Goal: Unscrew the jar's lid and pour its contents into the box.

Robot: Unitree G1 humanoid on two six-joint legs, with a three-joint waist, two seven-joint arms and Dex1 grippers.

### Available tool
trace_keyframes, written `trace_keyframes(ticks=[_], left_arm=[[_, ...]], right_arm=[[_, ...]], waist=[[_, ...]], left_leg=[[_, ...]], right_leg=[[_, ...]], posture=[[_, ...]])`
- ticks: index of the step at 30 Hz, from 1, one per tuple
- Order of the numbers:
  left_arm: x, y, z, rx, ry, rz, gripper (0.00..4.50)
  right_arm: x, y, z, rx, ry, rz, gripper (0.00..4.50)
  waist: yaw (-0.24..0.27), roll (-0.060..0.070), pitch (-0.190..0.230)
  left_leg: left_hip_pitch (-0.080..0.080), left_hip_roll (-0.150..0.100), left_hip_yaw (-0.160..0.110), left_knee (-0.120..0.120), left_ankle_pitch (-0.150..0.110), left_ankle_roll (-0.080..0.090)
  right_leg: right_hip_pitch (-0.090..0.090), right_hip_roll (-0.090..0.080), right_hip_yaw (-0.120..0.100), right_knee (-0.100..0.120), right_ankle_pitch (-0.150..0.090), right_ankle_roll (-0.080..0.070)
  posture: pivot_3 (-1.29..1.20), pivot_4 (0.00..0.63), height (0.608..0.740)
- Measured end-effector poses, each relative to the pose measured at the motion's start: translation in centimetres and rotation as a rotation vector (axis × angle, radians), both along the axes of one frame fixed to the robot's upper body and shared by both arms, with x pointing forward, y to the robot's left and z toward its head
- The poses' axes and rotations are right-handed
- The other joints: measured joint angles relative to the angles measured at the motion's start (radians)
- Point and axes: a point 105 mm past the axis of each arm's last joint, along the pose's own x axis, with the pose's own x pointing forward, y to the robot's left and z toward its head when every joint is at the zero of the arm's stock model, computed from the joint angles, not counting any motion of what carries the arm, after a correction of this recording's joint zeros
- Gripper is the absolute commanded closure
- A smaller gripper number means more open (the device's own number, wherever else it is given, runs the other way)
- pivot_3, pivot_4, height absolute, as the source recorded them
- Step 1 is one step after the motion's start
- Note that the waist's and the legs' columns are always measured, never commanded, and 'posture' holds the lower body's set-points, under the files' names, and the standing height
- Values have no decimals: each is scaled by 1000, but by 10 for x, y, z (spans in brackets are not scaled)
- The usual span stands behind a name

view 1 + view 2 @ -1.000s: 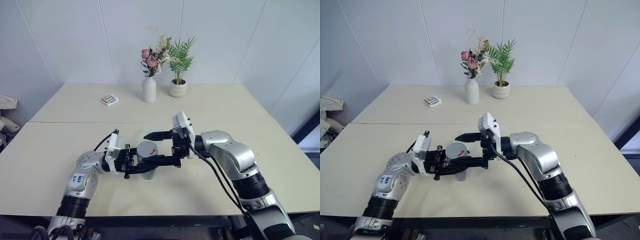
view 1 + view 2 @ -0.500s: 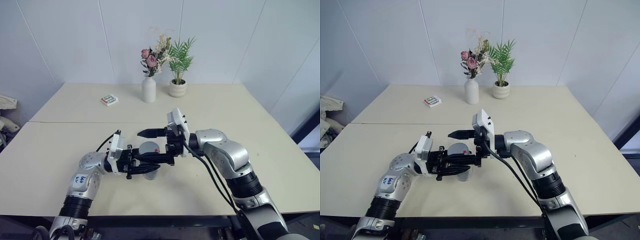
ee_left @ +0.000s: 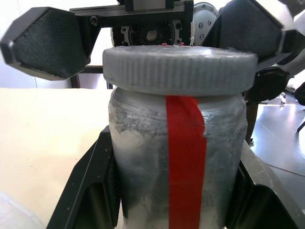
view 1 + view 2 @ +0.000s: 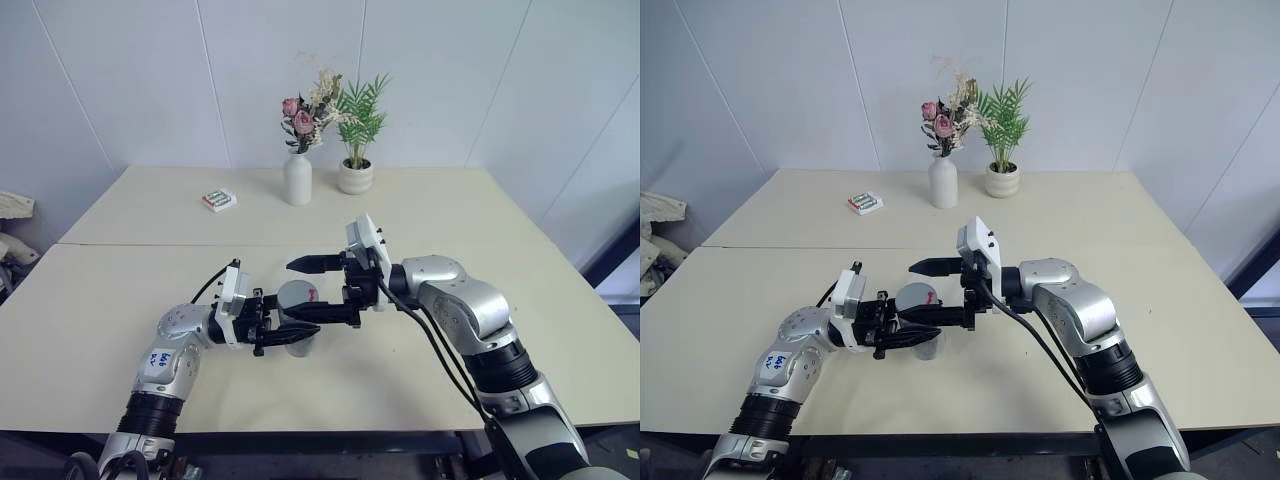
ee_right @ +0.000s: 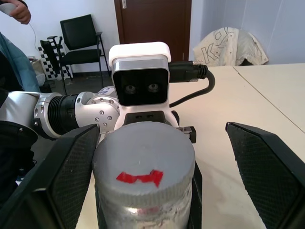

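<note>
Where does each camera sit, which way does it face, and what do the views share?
Left and right eye views: on the head, looking down over the table; both arms show.
Left wrist view: behind the left gripper, facing the jar it clamps.
Right wrist view: behind the open right gripper, facing the lid from above.
Shared: the jar, the lid, the right gripper's fingers.

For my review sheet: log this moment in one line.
left gripper: shut on jar | right gripper: open, straddling lid | lid: on

Lid (image 5: 144,162) on jar (image 3: 177,162), above table (image 4: 450,215)
</note>
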Motion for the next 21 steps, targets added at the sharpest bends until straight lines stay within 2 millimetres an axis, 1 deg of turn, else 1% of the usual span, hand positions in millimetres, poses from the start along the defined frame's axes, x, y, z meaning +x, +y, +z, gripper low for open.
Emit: trace_keyframes(ticks=[7,12,14,21], left_arm=[[3,2,-1,-6,11,19,2366],[2,2,-4,-2,21,9,2366],[2,2,-4,0,21,3,2366],[1,1,-3,0,16,1,2366]], right_arm=[[5,-11,0,-4,7,-19,44],[22,-32,4,22,14,-126,44],[25,-35,4,19,14,-144,44],[32,-46,-6,-13,42,-190,44]], waist=[[-1,0,0],[2,0,0],[0,0,0],[-1,0,0]], left_leg=[[0,0,0,0,0,0],[0,0,0,0,0,0],[0,0,0,0,0,0],[0,0,0,0,0,0]], right_leg=[[0,0,0,0,0,0],[0,0,0,-1,0,0],[0,0,0,-1,0,0],[0,0,0,-1,0,0]], posture=[[0,150,740],[0,150,740],[0,150,740],[0,150,740]])
